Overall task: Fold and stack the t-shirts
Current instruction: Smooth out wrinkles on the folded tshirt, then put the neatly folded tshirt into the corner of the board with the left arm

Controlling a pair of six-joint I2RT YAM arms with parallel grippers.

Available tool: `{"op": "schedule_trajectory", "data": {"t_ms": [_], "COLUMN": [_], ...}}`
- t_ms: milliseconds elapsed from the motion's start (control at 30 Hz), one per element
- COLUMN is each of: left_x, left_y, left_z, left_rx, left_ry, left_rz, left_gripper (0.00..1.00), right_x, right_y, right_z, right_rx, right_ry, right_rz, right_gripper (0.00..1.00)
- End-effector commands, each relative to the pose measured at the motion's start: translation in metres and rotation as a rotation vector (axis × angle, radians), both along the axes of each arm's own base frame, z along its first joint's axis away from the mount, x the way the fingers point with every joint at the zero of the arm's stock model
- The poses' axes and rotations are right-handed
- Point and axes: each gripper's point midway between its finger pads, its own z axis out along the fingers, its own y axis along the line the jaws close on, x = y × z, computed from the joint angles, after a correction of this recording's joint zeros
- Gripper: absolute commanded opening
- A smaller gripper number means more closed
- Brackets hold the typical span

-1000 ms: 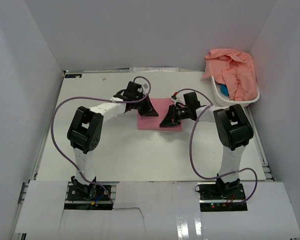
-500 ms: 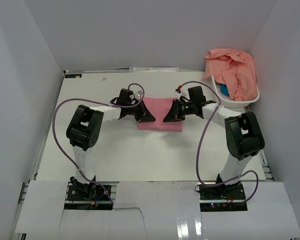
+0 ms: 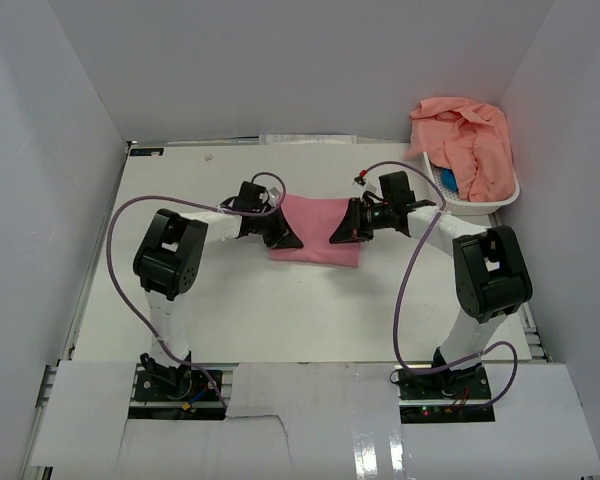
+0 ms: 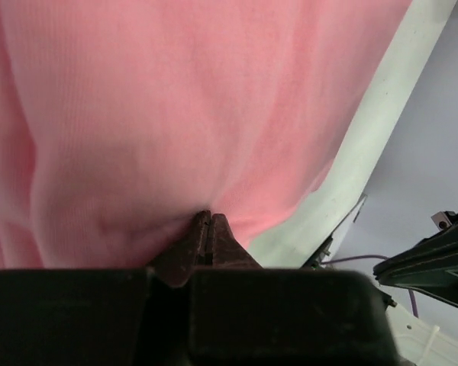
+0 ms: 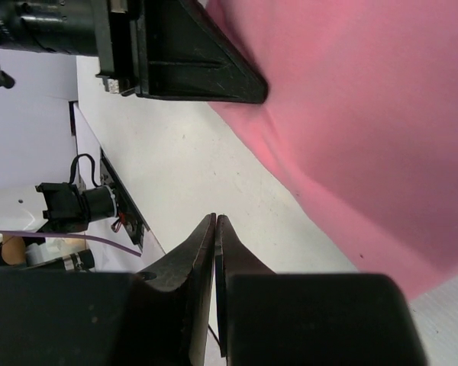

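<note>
One folded pink t-shirt (image 3: 316,243) lies flat mid bench (image 3: 230,300), left hand (image 4: 206,219) pinched together with cloth puckering at its tips, likely nipping the edge to tug it square, right hand (image 5: 215,221) pressed together, empty, over the t-shirt's right part; more t-shirts (image 3: 465,135) heaped in the basket (image 3: 500,196).

Looking down on a white table (image 3: 240,310), carrying a folded rose-pink t-shirt (image 3: 316,240) flat near its middle, slightly toward the far edge, bearing a white slotted basket (image 3: 442,192) at the far right corner, overflowing with crumpled salmon-peach t-shirts (image 3: 465,130) hanging over the rim
</note>
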Motion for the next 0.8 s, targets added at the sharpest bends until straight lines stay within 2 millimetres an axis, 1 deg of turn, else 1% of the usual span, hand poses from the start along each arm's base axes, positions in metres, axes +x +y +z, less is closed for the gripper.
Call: {"op": "schedule_trajectory", "data": {"t_ms": [0,33,67,100,133,167,200,233,267,333,367,400,433,467,533,567,600,633,667,700,733,767], "left_x": [0.009,0.008,0.009,0.008,0.012,0.012,0.009,0.011,0.016,0.017,0.027,0.028,0.031,0.038,0.045,0.053,0.057,0.060,0.063,0.070,0.073,0.075], "left_y": [0.019,0.020,0.021,0.024,0.027,0.030,0.034,0.038,0.041,0.052,0.061,0.066,0.069,0.073,0.077,0.079,0.078,0.078,0.077,0.075,0.074,0.076], "left_z": [0.048,0.059,0.073,0.094,0.103,0.109,0.110,0.111,0.117,0.110,0.109,0.104,0.092,0.092,0.082,0.071,0.068,0.064,0.053,0.056,0.055,0.049], "left_rx": [0.080,0.073,0.066,0.060,0.079,0.093,0.116,0.145,0.165,0.239,0.299,0.339,0.374,0.411,0.455,0.487,0.492,0.497,0.508,0.506,0.510,0.525], "left_ry": [-0.132,-0.156,-0.187,-0.227,-0.259,-0.267,-0.252,-0.265,-0.280,-0.272,-0.303,-0.292,-0.273,-0.282,-0.265,-0.250,-0.248,-0.240,-0.220,-0.227,-0.226,-0.216], "left_rz": [0.052,0.058,0.064,0.074,0.090,0.098,0.099,0.106,0.115,0.137,0.164,0.168,0.165,0.172,0.186,0.195,0.196,0.198,0.196,0.207,0.211,0.216], "left_gripper": [0.01,0.05,0.14,0.19,0.23,0.31,0.34,0.37,0.55,0.91,0.98,0.98,0.98,0.98,0.97,0.92,0.92,0.87,0.87,0.86,0.87,0.86], "right_x": [0.004,0.004,0.003,0.000,0.000,-0.001,-0.003,-0.004,-0.005,-0.008,-0.009,-0.010,-0.011,-0.011,-0.012,-0.013,-0.012,-0.013,-0.012,-0.012,-0.012,-0.013], "right_y": [-0.001,-0.002,-0.003,-0.004,-0.004,-0.006,-0.006,-0.007,-0.008,-0.010,-0.011,-0.011,-0.013,-0.014,-0.016,-0.016,-0.017,-0.018,-0.019,-0.020,-0.022,-0.023], "right_z": [0.018,0.017,0.017,0.014,0.014,0.014,0.012,0.014,0.014,0.015,0.015,0.016,0.018,0.020,0.025,0.029,0.032,0.035,0.037,0.043,0.045,0.049], "right_rx": [0.016,0.015,0.016,0.013,0.013,0.011,0.009,0.010,0.009,0.013,0.012,0.013,0.014,0.015,0.019,0.024,0.028,0.031,0.030,0.034,0.034,0.033], "right_ry": [-0.061,-0.062,-0.063,-0.057,-0.059,-0.060,-0.058,-0.063,-0.064,-0.068,-0.068,-0.069,-0.074,-0.078,-0.089,-0.098,-0.104,-0.108,-0.113,-0.128,-0.131,-0.142], "right_rz": [0.009,0.007,0.007,0.008,0.008,0.006,0.007,0.007,0.004,0.007,0.004,0.006,0.001,-0.002,-0.008,-0.010,-0.013,-0.014,-0.019,-0.022,-0.027,-0.029], "right_gripper": [0.08,0.08,0.09,0.08,0.08,0.08,0.08,0.09,0.09,0.12,0.14,0.18,0.19,0.20,0.21,0.22,0.22,0.22,0.23,0.23,0.23,0.23]}}
